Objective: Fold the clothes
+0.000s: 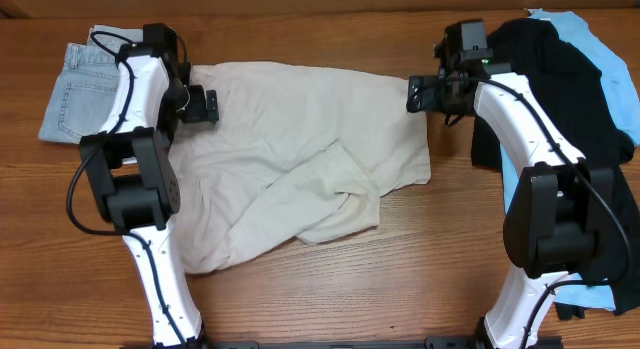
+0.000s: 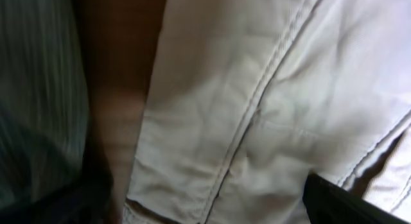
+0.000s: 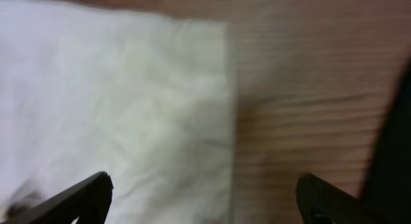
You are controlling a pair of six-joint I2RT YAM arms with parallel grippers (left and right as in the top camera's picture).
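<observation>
Overhead view evenly lit and sharp; both wrist views dimmer, the right one blurred (shorts (image 2: 257,121) smeared).

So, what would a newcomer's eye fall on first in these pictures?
The big beige shorts lie crumpled in the middle of the table, with the left gripper and the right gripper at their upper corners. A black top lies on a blue top at the right, and jeans at the far left.

Wooden table (image 1: 330,299): khaki shorts (image 1: 290,139), denim garment (image 1: 70,89), black top (image 1: 588,109), blue top (image 1: 615,71).
</observation>
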